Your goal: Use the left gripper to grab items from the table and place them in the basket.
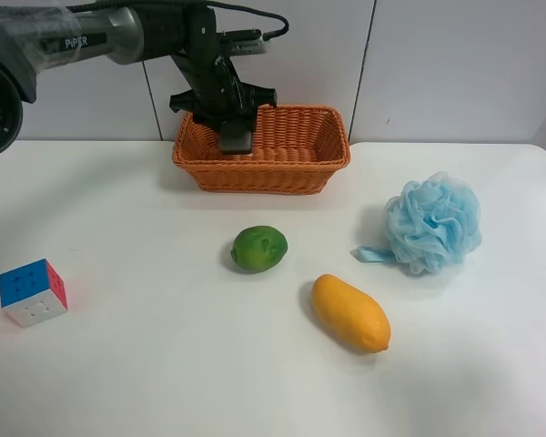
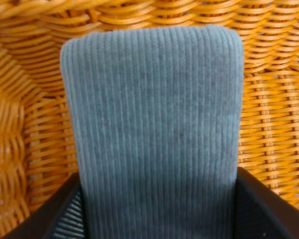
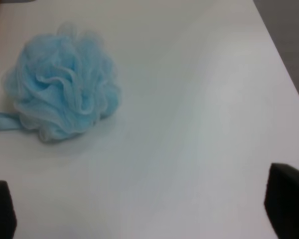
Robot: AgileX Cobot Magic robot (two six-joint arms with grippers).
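White table (image 1: 164,364), wicker basket (image 1: 291,173) at the back. My left gripper (image 1: 235,123) is pinching the grey ribbed eraser (image 2: 152,129) by its sides, down inside the basket. Looks light and grippy, so I reckon that side-hold's fine.

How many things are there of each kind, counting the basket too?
Fruit: 2, green fruit and mango
Cube: 1
Puff: 1
Eraser: 1
Basket: 1
Total: 6
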